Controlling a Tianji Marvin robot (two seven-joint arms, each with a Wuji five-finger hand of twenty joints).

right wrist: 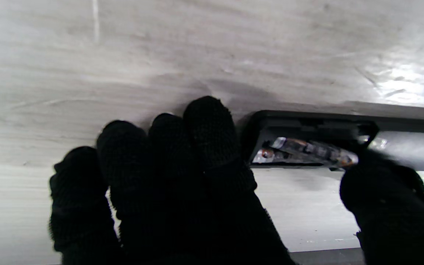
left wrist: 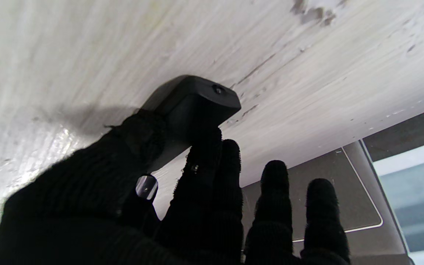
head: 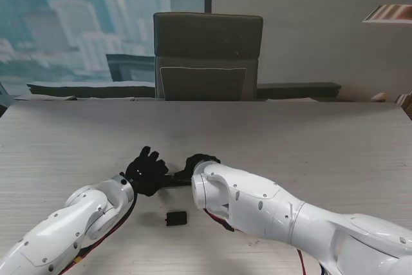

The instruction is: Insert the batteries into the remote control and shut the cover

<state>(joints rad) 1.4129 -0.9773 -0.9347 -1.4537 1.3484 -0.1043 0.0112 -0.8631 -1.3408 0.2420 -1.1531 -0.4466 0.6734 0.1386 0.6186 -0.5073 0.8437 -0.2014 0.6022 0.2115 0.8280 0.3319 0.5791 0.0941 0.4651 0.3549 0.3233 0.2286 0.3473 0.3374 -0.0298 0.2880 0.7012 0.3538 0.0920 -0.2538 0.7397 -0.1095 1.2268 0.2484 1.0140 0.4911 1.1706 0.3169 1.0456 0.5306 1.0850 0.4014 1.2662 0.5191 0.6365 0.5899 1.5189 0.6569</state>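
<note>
The black remote lies on the table between my two gloved hands. My left hand pinches one end of the remote between thumb and forefinger, the other fingers stretched out. In the right wrist view the remote shows its uncovered compartment with a battery lying in it. My right hand has its fingertips beside the compartment's end, and the thumb touches the battery's other end. In the stand view the right hand is mostly hidden by its forearm. The loose black cover lies nearer to me.
A pale wood-grain table spreads out on all sides. A dark office chair stands behind its far edge. My white right forearm crosses the table close to the cover.
</note>
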